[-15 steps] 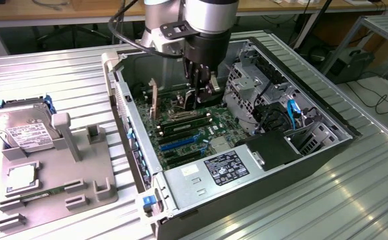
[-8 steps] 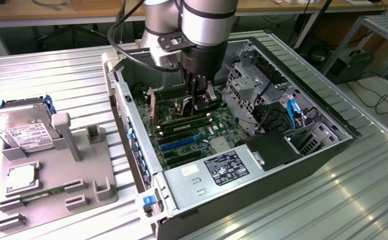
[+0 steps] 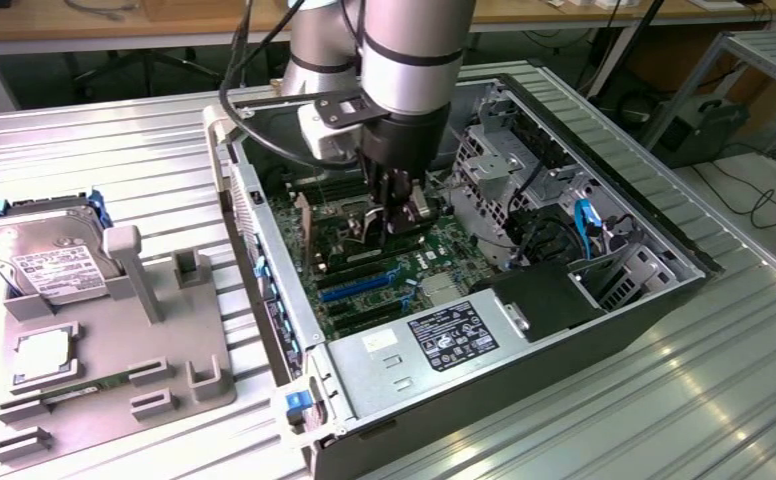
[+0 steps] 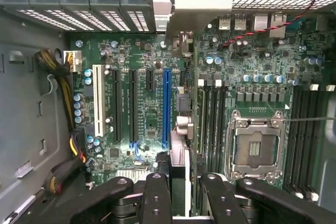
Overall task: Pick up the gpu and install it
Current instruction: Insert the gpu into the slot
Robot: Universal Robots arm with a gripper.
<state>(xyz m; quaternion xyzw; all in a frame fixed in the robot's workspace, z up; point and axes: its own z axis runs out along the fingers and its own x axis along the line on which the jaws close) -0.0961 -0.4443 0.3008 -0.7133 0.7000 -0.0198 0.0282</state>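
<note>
**Gripper and card.** The gripper [image 4: 184, 200] is reaching down into the open computer case [image 3: 535, 400]. Its black fingers [image 4: 157, 198] are pinching the gpu [image 4: 180, 161], one on each face, so the jaws are standing partly closed on the card's thickness. The gpu is hanging upright and edge-on directly beneath the gripper. Its silver end bracket [image 4: 197, 3] is pointing toward the row of perforated slot covers [image 4: 105, 19].

**Board beneath.** Under the card the green motherboard [image 4: 147, 61] is lying flat. A long blue slot [image 4: 166, 106] is running just beside the gripped card and parallel to it. A white slot [image 4: 97, 100] is sitting farther off on that same side. The empty processor socket [image 4: 255, 148] is sitting on the opposite side of the gripper. Whether the card's lower edge is already touching a slot cannot be told, as the card is hiding its own contact line.

**Handling, as a judgement.** The gpu is likely light and stiff but fragile. The flat faces near the upper edge are offering the safest hold, away from the fan and the connector edge. The thin bracket is liable to snag on the case wall.

**Farther out.** Well away from the gripper, a hard drive [image 3: 41, 255] is resting in a grey holder [image 3: 181, 380] on the ribbed metal desk [image 3: 708, 400].
</note>
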